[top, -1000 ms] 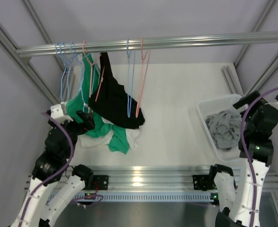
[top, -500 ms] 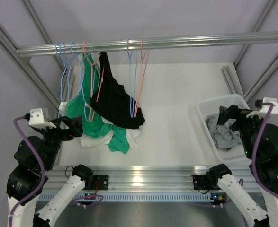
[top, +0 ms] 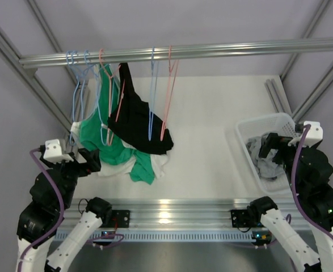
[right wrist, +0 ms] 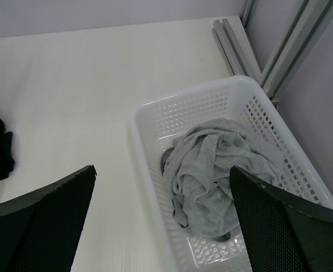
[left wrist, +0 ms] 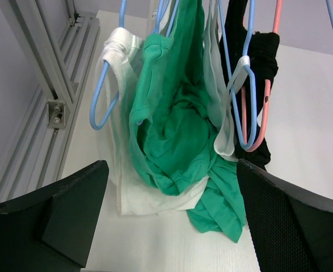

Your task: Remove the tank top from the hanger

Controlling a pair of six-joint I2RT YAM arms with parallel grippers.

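Observation:
A green tank top (top: 106,144), a white one (top: 110,168) and a black one (top: 135,122) hang bunched on blue and pink hangers from the metal rail (top: 211,51), their hems resting on the table. In the left wrist view the green top (left wrist: 177,130) hangs between the white top (left wrist: 121,187) and the black top (left wrist: 262,51), with a blue hanger (left wrist: 101,102) and a pink hanger (left wrist: 265,113). My left gripper (top: 89,160) (left wrist: 172,226) is open and empty, just short of the garments. My right gripper (top: 265,152) (right wrist: 163,226) is open and empty over the basket.
A white perforated basket (top: 248,127) (right wrist: 146,170) at the right holds a crumpled grey garment (top: 262,165) (right wrist: 217,175). Frame posts stand at the back left and back right. Two hangers (top: 160,90) hang bare right of the black top.
My left gripper has drawn back from the green top toward the near left. My right wrist has swung in from the right edge to hover over the basket.

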